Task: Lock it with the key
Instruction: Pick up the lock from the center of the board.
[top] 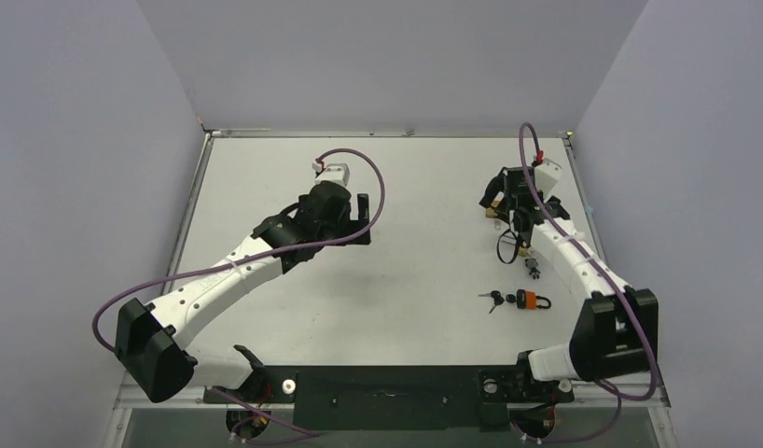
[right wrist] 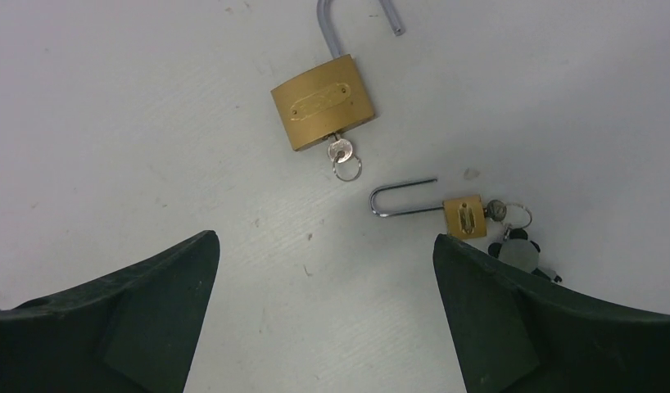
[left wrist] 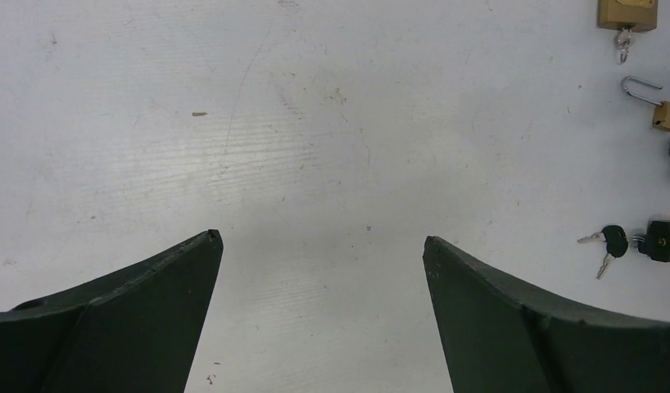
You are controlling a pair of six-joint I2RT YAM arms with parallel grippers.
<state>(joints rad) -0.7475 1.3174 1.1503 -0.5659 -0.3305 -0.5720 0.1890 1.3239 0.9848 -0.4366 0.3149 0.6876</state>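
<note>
Toward the near right edge of the worktop, an orange padlock (top: 534,300) is lying with black-headed keys (top: 494,299) just beside it. Farther in, mid-worktop, your left gripper (left wrist: 319,241) is hovering with fingers spread wide, gripping nothing. By the far right edge, your right gripper (right wrist: 323,237) is hanging equally wide and empty over a small brass padlock (right wrist: 464,216) and a large brass padlock (right wrist: 322,102), both lying with shackles sprung, a key (right wrist: 340,154) sitting in the large one.

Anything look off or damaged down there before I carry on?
Nothing stands out. The large padlock and small padlock lie flat and open, each with a key inserted, as expected before locking. No damage visible.
</note>
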